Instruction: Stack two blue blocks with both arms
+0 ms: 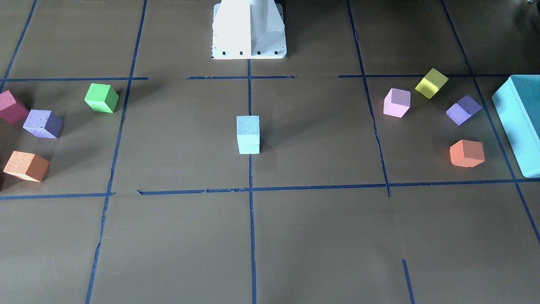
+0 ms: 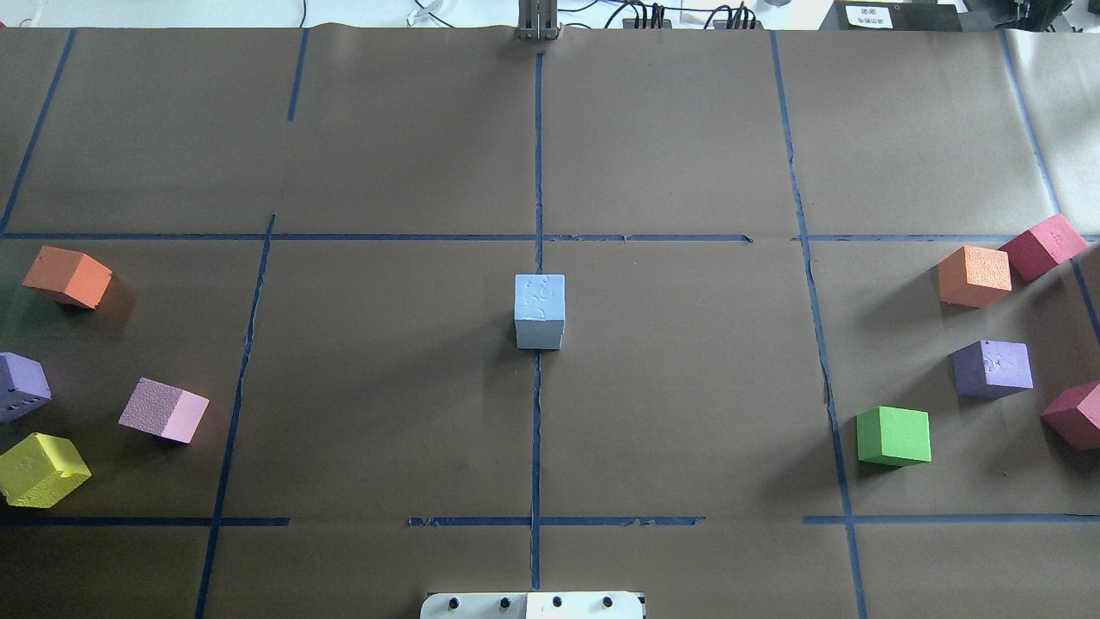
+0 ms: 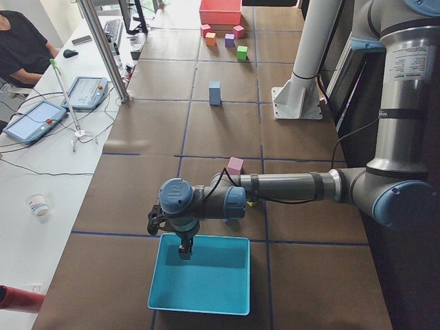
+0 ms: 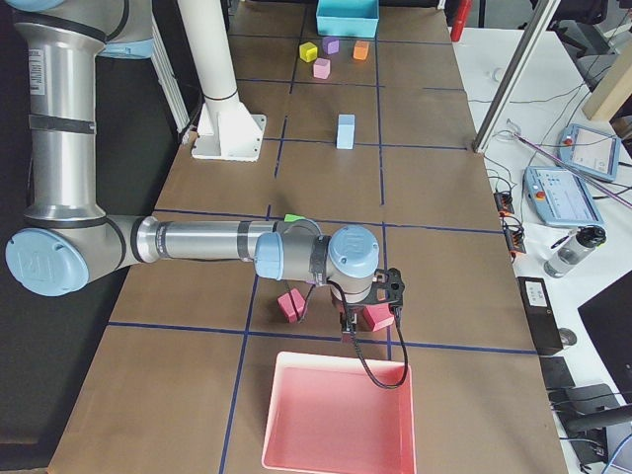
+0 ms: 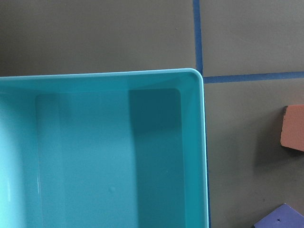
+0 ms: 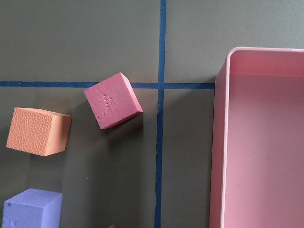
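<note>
The two blue blocks stand stacked, one on top of the other, at the table's middle on the blue tape line: the upper block (image 1: 248,125) on the lower block (image 1: 249,148). From overhead the stack (image 2: 540,309) shows as one cube. No gripper touches it. The left arm reaches to the table's left end, where its gripper (image 3: 184,253) hangs over the teal box (image 3: 199,273). The right gripper (image 4: 348,331) hangs near the pink tray (image 4: 341,415). Both grippers show only in the side views, so I cannot tell whether they are open or shut.
Loose coloured cubes lie on both sides: green (image 2: 894,436), orange (image 2: 974,276), purple (image 2: 993,368) and crimson (image 2: 1042,246) on the right; orange (image 2: 67,277), pink (image 2: 163,410) and yellow (image 2: 41,468) on the left. The white pedestal base (image 1: 249,29) stands behind the stack.
</note>
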Controlling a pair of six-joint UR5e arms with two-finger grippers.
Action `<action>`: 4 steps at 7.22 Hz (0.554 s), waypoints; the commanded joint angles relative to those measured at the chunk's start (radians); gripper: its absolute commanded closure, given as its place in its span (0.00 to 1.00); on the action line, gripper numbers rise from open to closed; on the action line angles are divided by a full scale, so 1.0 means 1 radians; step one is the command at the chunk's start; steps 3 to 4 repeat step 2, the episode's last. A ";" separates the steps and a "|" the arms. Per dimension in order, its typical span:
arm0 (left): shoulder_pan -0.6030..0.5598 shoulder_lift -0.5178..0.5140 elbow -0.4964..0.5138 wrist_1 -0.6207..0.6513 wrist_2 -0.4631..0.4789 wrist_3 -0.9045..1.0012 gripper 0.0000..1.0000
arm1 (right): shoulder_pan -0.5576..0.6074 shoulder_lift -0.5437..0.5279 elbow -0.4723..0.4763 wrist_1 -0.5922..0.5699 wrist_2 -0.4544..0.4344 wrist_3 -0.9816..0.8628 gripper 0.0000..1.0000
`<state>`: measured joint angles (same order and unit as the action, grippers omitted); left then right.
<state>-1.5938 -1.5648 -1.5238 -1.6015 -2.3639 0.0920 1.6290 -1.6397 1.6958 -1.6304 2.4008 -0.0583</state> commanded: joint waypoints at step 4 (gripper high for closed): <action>0.000 -0.001 0.001 0.000 0.000 0.000 0.00 | 0.000 -0.002 -0.001 0.001 0.001 0.000 0.00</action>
